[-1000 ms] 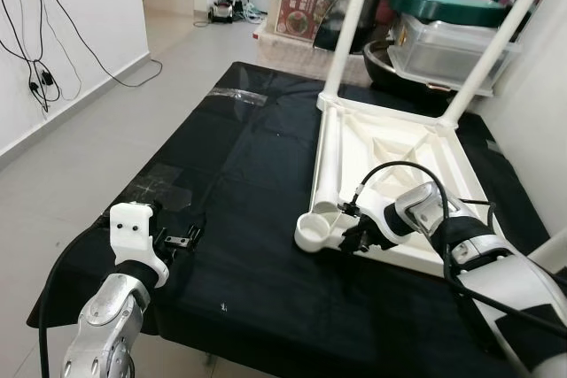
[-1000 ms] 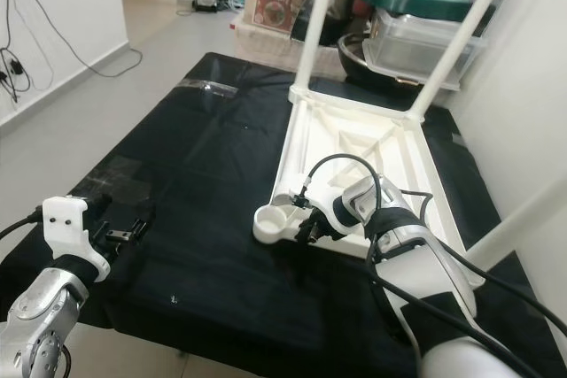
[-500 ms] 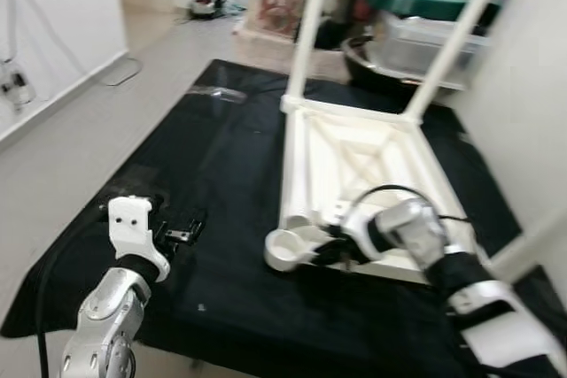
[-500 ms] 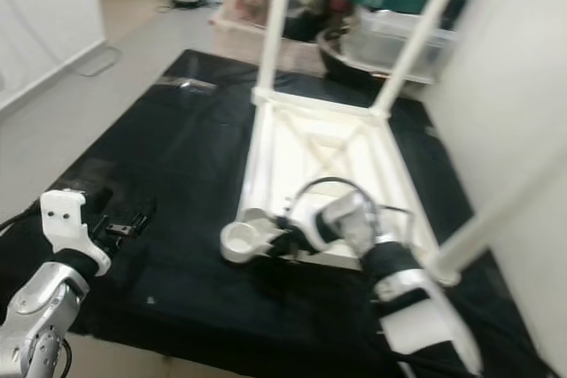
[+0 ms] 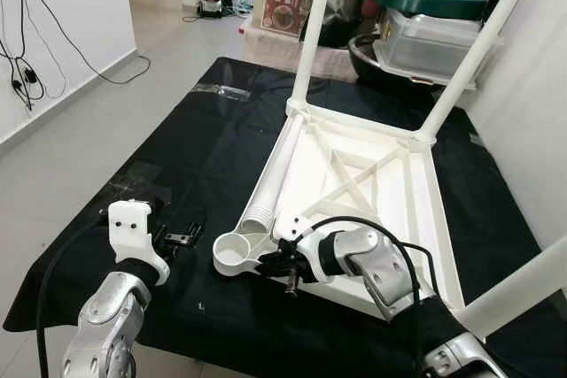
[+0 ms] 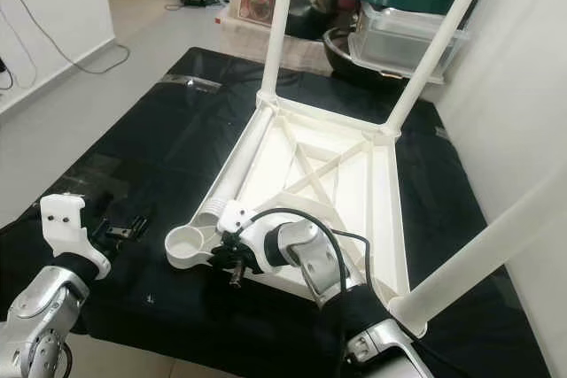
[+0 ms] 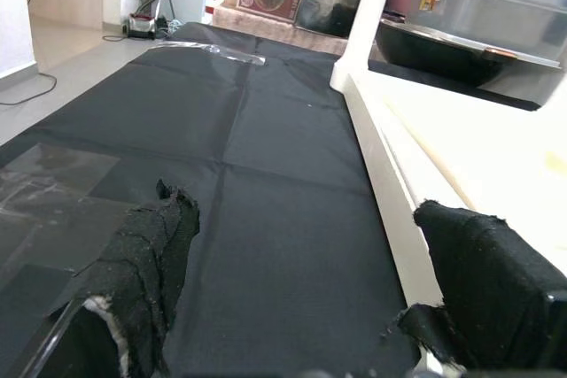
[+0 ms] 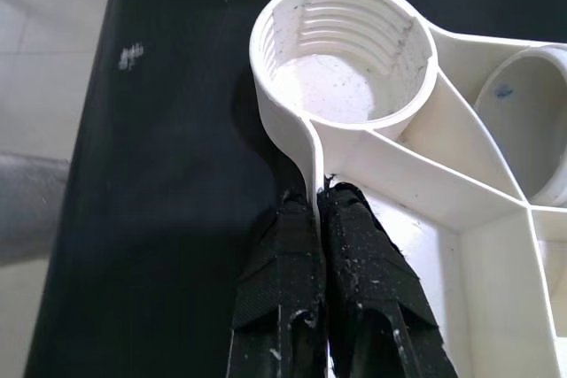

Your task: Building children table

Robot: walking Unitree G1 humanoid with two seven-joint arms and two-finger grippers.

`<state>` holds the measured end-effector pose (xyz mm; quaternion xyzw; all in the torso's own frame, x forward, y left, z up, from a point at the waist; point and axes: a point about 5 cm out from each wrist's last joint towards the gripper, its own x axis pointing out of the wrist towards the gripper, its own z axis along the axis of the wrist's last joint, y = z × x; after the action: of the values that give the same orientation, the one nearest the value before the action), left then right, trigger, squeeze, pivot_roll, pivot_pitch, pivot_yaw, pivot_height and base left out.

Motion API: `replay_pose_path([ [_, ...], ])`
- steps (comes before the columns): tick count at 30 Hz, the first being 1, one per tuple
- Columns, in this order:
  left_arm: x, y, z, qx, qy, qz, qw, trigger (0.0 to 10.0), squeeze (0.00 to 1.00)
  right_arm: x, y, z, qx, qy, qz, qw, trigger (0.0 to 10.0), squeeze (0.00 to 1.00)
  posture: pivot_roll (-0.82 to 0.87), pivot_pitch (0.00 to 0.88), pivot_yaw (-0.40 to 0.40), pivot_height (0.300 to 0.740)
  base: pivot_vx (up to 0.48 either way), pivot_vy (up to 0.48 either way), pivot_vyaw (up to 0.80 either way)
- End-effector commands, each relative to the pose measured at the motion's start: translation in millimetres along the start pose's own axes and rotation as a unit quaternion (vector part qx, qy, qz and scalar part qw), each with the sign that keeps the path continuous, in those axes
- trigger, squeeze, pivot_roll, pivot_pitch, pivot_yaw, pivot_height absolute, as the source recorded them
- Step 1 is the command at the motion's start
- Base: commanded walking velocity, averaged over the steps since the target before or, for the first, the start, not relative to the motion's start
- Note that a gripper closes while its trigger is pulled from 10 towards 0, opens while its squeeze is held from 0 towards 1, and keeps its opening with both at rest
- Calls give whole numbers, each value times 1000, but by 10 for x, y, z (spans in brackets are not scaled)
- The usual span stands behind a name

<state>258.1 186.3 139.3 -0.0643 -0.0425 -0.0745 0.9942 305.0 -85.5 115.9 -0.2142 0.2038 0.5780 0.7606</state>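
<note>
Right gripper (image 8: 319, 205): fingers pinched narrow on the thin rim of the upturned white table top (image 5: 390, 183), just right of its empty threaded corner socket (image 8: 344, 52). Beside the gripper, a loose white leg (image 5: 279, 170) lies inside the frame along the edge running away from it. Two fitted legs (image 5: 312, 33) stand upright at the far corners. All rests on a black cloth (image 5: 221, 139). Left gripper (image 5: 182, 238): well apart to the left, low over the cloth, fingers spread wide, holding nothing.
</note>
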Motion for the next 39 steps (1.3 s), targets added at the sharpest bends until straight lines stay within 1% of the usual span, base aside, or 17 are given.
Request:
replay_pose_path([
  [1,13,-30,-10,-4,0,-6,1000,10000,0,-101,-46,-160,-9,26,-17,999,10000,0,45,0,-139,740,0,0,0],
  [2,18,-30,-10,-4,0,-7,1000,10000,0,-134,-62,-184,-15,29,-23,999,10000,0,45,0,-139,740,0,0,0],
  [3,25,-28,-10,-4,0,-7,1000,10000,0,-189,-79,-218,-22,29,-24,999,10000,1000,46,0,-138,740,0,0,0],
  [7,33,-24,-10,-4,1,-7,1000,10000,0,-298,-93,-274,-32,34,-20,999,10000,1000,44,0,-134,740,0,0,0],
  [14,29,-2,-15,-1,3,-7,1000,10000,0,-422,83,-125,-43,4,39,998,10000,1000,46,0,-127,740,0,0,0],
  [17,17,17,-21,2,4,-6,1000,10000,0,-545,-10,203,-57,-54,5,997,10000,1000,50,0,-122,740,0,0,0],
  [20,10,25,-23,3,4,-5,1000,10000,0,-583,-51,317,-60,-77,-11,995,10000,1000,51,0,-121,740,0,0,0],
  [22,-38,111,0,-2,-11,28,1000,10000,0,-678,-239,636,-62,-146,-112,981,10000,1000,48,0,-114,740,0,0,0],
  [23,-38,111,0,-2,-11,28,1000,10000,0,-678,-239,636,-62,-146,-112,981,10000,1000,48,0,-114,740,0,0,0],
  [25,-76,181,32,5,-28,71,997,10000,0,-744,-425,773,-65,-165,-246,953,10000,1000,49,0,-113,740,0,0,0],
  [26,-76,181,32,5,-28,71,997,10000,0,-744,-425,773,-65,-165,-246,953,10000,1000,49,0,-113,740,0,0,0],
  [28,-107,204,71,38,-36,107,993,10000,0,-709,-422,732,-63,-152,-297,940,10000,1000,49,0,-111,740,0,0,0],
  [29,-135,208,72,46,-37,118,991,10000,0,-660,-376,664,-71,-130,-303,941,10000,498,50,0,-106,740,0,0,0],
  [30,-154,209,69,48,-37,122,991,10000,0,-626,-339,619,-77,-115,-302,943,10000,498,50,0,-106,740,0,0,0],
  [31,-205,223,50,45,-34,136,989,10000,0,-563,-281,521,-78,-91,-301,946,10000,0,51,0,-105,740,0,0,0],
  [34,-318,238,10,48,-22,158,986,10000,0,-461,-169,371,-81,-56,-300,949,10000,0,58,0,-107,740,0,0,0],
  [39,-392,128,-43,48,-2,139,989,10000,0,-411,-169,308,-101,-29,-319,942,10000,0,63,0,-108,740,0,0,0],
])
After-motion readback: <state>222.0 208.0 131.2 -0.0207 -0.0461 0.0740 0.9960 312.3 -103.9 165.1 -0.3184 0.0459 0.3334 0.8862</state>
